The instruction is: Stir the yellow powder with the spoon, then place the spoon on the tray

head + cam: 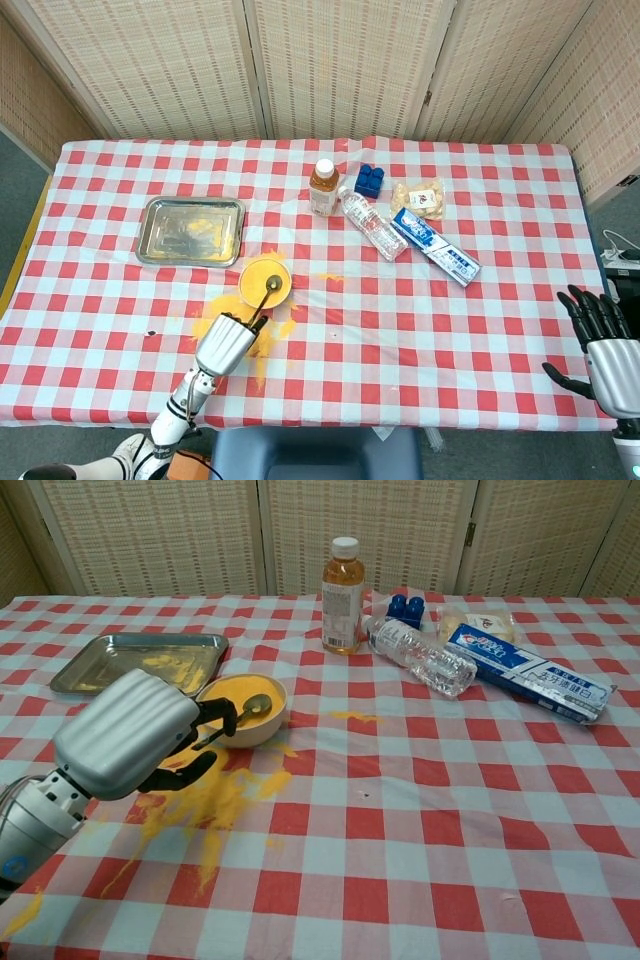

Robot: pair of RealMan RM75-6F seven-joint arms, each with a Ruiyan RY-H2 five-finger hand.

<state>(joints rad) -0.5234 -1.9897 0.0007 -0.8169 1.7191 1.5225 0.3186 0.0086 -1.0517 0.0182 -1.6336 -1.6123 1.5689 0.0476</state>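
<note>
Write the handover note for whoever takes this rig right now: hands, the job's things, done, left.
Left hand is around the metal spoon's handle, not gripping it yet; the spoon's head sits in the yellow powder in the small round bowl.
Right hand is open, holding nothing, by the table's right edge.
The rectangular metal tray lies behind the bowl, dusted with powder.
Spilled yellow powder lies on the checked cloth.
Done: spoon in the powder.
Left: grip spoon, finish stirring, then place spoon on tray.

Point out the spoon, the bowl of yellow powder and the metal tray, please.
spoon [254, 704]: chest view, on the spoon's bowl, over the powder.
bowl of yellow powder [253, 271]: head view, on the powder left of the spoon.
metal tray [160, 237]: head view, on the bare floor near its left side.
</note>
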